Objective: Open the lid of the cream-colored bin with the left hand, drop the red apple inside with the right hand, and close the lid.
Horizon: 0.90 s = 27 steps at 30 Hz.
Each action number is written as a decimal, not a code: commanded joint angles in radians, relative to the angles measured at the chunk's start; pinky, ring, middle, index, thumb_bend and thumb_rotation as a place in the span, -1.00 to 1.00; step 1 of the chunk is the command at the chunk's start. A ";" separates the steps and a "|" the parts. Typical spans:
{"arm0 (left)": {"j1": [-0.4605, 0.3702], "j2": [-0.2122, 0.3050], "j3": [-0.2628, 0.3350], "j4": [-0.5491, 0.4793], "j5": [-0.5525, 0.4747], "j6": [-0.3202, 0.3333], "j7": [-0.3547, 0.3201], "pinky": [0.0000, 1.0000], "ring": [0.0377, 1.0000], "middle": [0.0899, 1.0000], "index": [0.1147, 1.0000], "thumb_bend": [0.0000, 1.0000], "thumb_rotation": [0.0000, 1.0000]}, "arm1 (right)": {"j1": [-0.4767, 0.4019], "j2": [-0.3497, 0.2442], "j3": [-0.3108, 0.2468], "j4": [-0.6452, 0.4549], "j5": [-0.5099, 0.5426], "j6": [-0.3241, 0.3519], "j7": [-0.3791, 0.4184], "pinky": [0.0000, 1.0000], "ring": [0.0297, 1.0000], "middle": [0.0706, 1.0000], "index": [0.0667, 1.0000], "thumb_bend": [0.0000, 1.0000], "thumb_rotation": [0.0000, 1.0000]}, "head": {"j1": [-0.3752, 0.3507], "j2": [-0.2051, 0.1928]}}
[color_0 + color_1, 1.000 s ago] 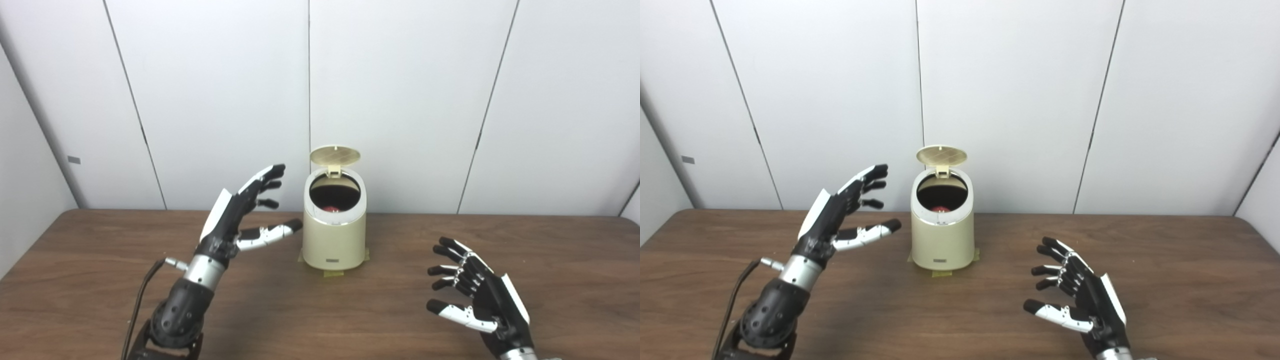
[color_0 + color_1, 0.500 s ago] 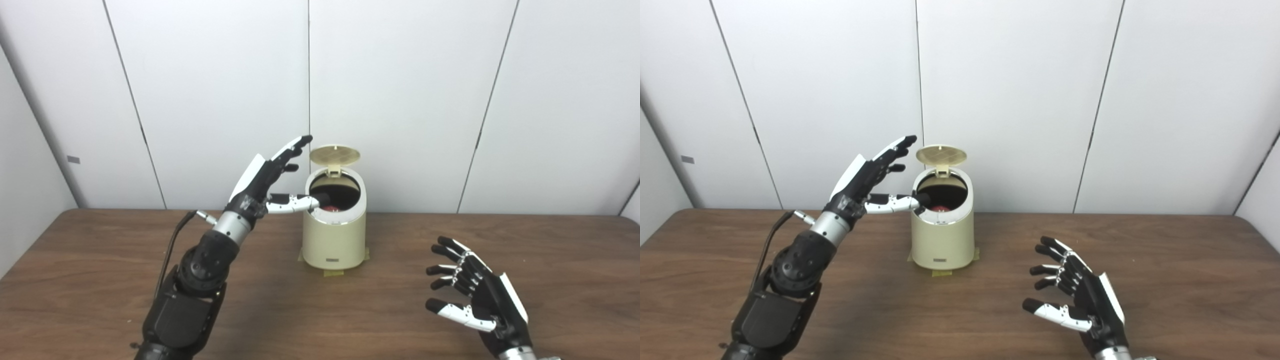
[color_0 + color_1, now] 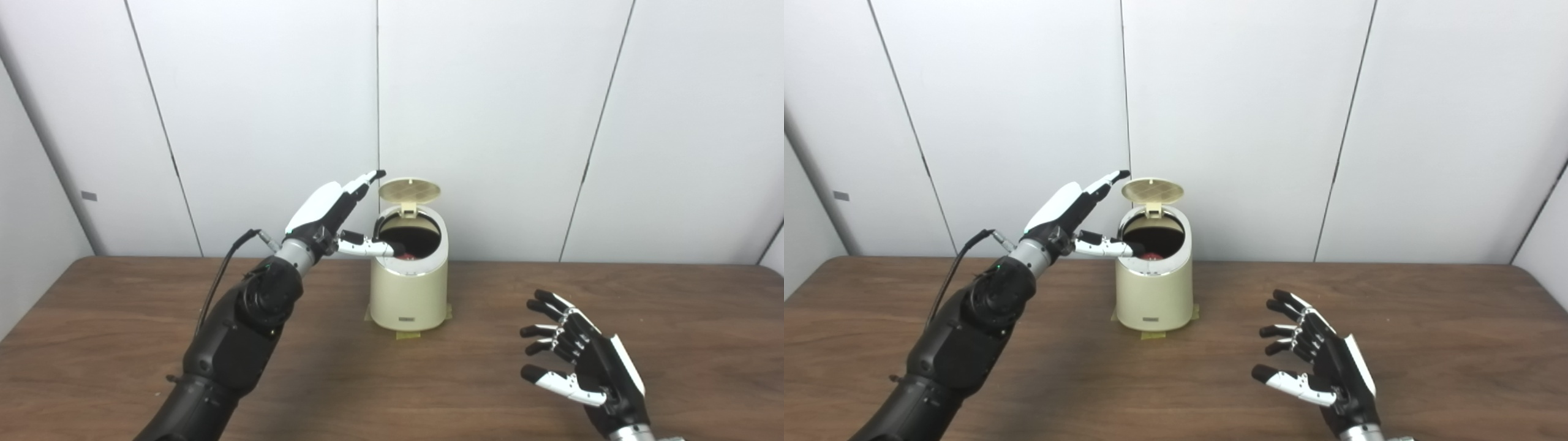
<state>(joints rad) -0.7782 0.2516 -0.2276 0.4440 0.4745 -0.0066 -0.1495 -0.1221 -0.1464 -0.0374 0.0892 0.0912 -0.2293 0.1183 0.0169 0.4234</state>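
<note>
Beside the cream-colored bin [image 3: 408,288] with the red apple [image 3: 405,255] already inside, the left hand [image 3: 331,211] has reached the raised lid [image 3: 409,189], fingers spread, ready to close it; right hand [image 3: 582,367] waits open.

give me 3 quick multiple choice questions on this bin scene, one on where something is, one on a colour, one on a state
1. Where is the red apple?
A. on the table beside the bin
B. inside the bin
C. in the right hand

2. What colour is the bin?
A. cream
B. blue
C. black

3. What state is the lid in?
A. shut flat
B. lying on the table
C. raised on its hinge, open

Answers:
1. B, a patch of red shows through the dark opening.
2. A, the body and lid are both cream.
3. C, it stands up behind the opening, with the left hand raised beside it and the right hand open and empty over the table.
</note>
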 commanded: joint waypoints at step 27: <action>-0.089 0.070 -0.021 -0.080 -0.009 -0.051 -0.063 0.95 0.94 0.84 0.73 0.75 -0.30 | -0.019 0.019 0.012 -0.030 -0.016 0.003 -0.007 -0.04 0.20 0.56 0.58 0.57 -0.51 | -0.011 0.007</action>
<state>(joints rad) -0.8015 0.3054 -0.2609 0.4041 0.4771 -0.0350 -0.2148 -0.1214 -0.1345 -0.0254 0.0811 0.0731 -0.2132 0.1153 0.0046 0.4295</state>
